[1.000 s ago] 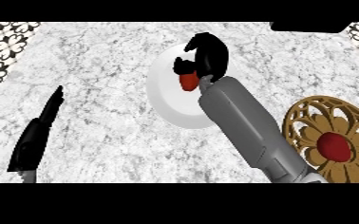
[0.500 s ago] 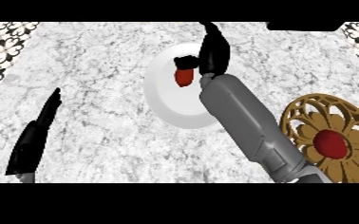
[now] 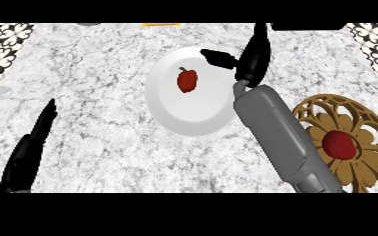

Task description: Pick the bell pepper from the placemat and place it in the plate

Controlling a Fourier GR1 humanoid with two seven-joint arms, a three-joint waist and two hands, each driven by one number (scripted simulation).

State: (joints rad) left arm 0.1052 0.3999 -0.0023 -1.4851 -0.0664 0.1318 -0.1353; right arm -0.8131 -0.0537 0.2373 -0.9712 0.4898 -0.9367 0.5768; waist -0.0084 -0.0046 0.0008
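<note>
in the head view, the red bell pepper (image 3: 187, 79) lay inside the white plate (image 3: 173, 115), just left of the right hand (image 3: 251, 64) and apart from it. its long axis ran toward and away from the robot, stem at the far end. that hand was open and gripped nothing, fingers straight, thumb stretched over the plate's far rim toward the pepper. the left hand (image 3: 29, 147), also open, rested well off to the left. right of the right hand's forearm lay the gold placemat (image 3: 354, 120). the placing looked done; only drawing the hand clear seemed left.
</note>
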